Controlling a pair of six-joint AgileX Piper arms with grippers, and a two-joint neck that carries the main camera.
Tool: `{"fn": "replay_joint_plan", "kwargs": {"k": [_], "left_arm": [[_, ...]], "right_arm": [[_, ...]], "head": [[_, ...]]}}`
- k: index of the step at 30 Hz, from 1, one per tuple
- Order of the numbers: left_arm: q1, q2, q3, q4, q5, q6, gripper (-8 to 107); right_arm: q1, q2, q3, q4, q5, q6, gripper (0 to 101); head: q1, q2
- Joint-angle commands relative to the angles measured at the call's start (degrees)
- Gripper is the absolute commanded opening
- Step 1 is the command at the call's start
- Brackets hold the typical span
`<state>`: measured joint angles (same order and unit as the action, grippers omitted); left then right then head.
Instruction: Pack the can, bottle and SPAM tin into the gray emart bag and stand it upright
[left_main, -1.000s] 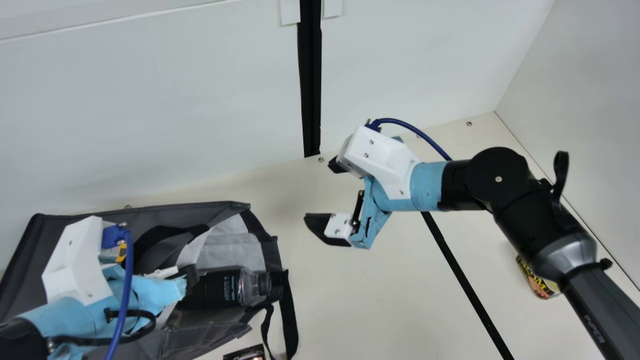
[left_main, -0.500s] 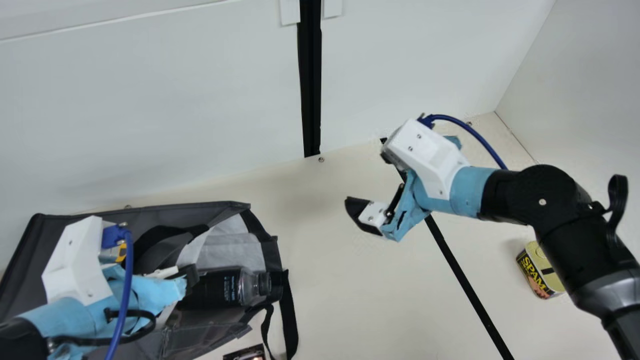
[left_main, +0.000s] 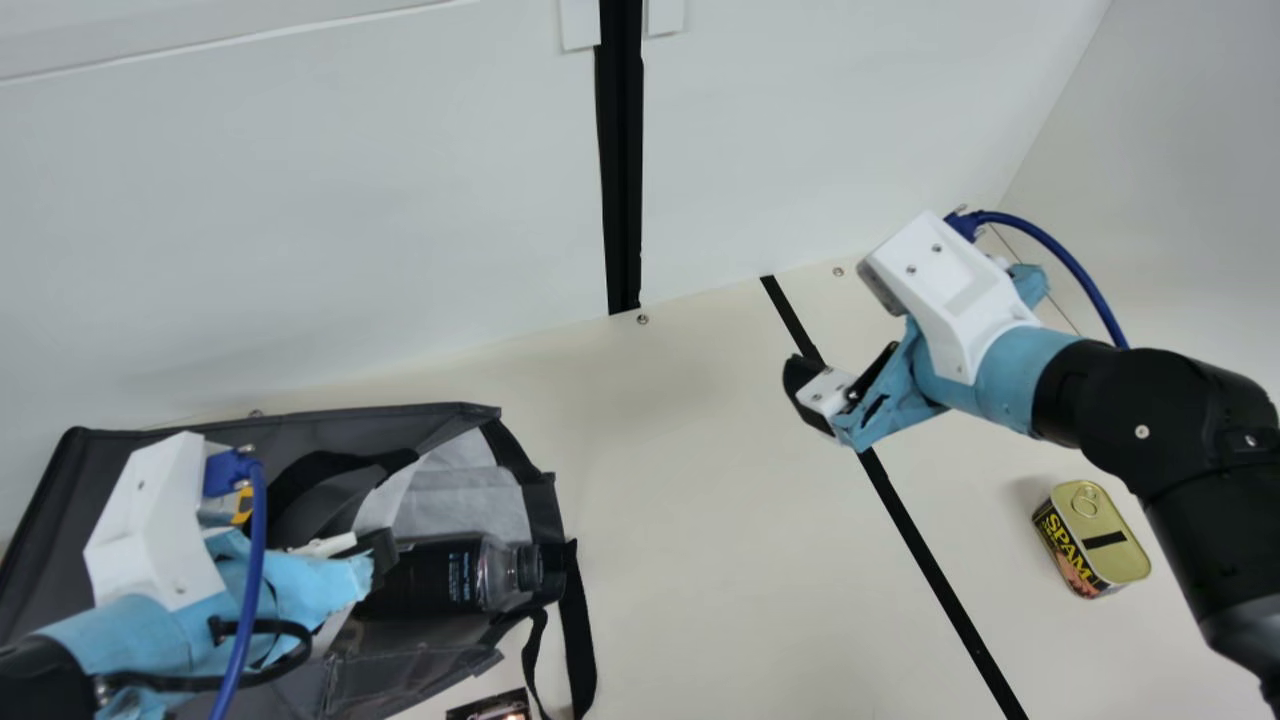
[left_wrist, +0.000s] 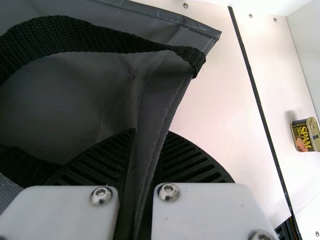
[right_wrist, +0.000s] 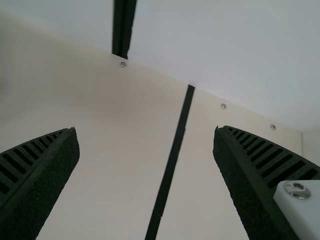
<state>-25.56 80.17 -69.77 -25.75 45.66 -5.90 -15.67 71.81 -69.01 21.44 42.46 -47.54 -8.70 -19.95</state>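
Although the packing looks about two-thirds done, the SPAM tin (left_main: 1090, 542) has yet to go in and the bag has yet to be stood up. The left gripper (left_wrist: 152, 132) is clenched on a fold of the gray emart bag (left_main: 400, 424), the cloth pinched between its two ribbed fingers. Just beyond its tips lies the bottle (left_main: 430, 575), on its side inside the bag, cap toward the open mouth. Beside that gripper's wrist, mostly hidden by the camera housing, a silver and yellow patch (left_main: 222, 508) shows within the bag; it is probably the can, though too little of it can be seen to be sure. The right gripper (right_wrist: 145, 128) is spread wide, holding nothing, above the table. The tin sits lid up on the table, to the right of that gripper and nearer the robot, well apart from the left one. What is left, then, is to fetch the tin, place it in with the bottle, and raise the bag from its slumped, lying pose.
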Motion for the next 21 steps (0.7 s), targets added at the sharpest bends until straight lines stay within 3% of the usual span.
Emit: {"fn": "replay_joint_plan", "kwargs": {"k": [1, 10, 21], "left_arm": [[0.00, 0.00, 0.00, 0.00, 0.00, 0.00, -8], [0.00, 0.00, 0.00, 0.00, 0.00, 0.00, -8], [0.00, 0.00, 0.00, 0.00, 0.00, 0.00, -8]], "right_arm": [[-0.44, -0.30, -0.25, -3.77, -0.12, 3.81, 95], [-2.32, -2.01, -1.32, -14.46, 1.49, 14.96, 95], [-3.22, -4.08, -3.18, -26.33, 6.08, 27.43, 95]], "head": [[-1.30, -0.05], [-1.30, -0.05], [-1.30, -0.05]]}}
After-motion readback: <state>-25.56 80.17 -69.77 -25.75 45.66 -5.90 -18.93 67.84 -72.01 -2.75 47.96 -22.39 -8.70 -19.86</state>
